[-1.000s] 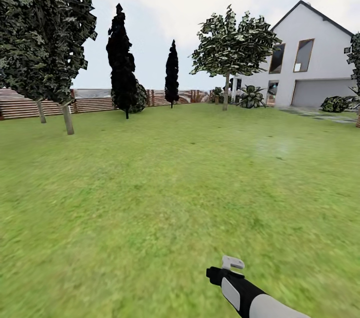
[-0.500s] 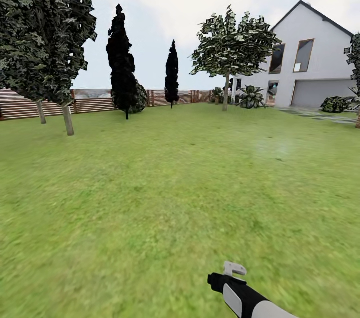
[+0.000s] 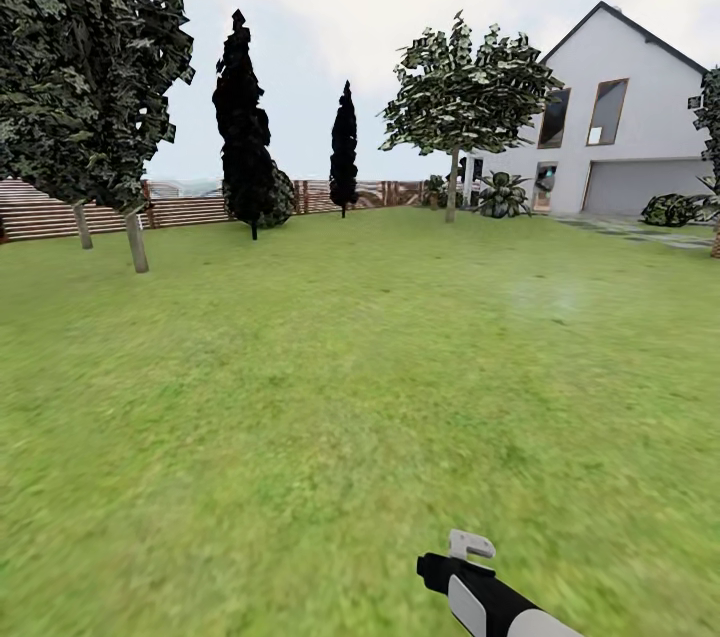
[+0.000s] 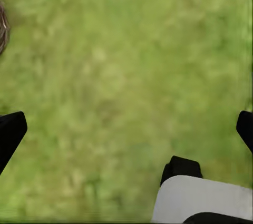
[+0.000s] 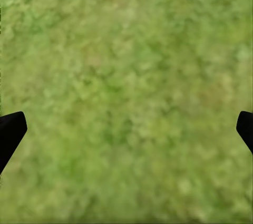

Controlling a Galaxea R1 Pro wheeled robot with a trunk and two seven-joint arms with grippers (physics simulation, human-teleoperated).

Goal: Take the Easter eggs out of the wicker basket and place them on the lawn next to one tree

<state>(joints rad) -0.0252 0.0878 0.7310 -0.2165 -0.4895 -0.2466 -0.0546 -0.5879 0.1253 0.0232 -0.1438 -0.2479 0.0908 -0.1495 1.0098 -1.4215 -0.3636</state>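
Your tools are both wide open and hold nothing: left tool (image 4: 126,129), right tool (image 5: 126,129). On the lawn (image 3: 300,397) no eggs show. Eggs are smooth; grip each round its middle.

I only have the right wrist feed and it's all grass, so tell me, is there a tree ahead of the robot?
Observer: Yes. In the head view a pale-trunked tree stands at the left, near the fence.
Operator: Anything off to the right?
Observer: A white house at the far side of the lawn.
Operator: What does the left wrist see?
Observer: Grass, plus a brown sliver at the frame edge, too little to identify.
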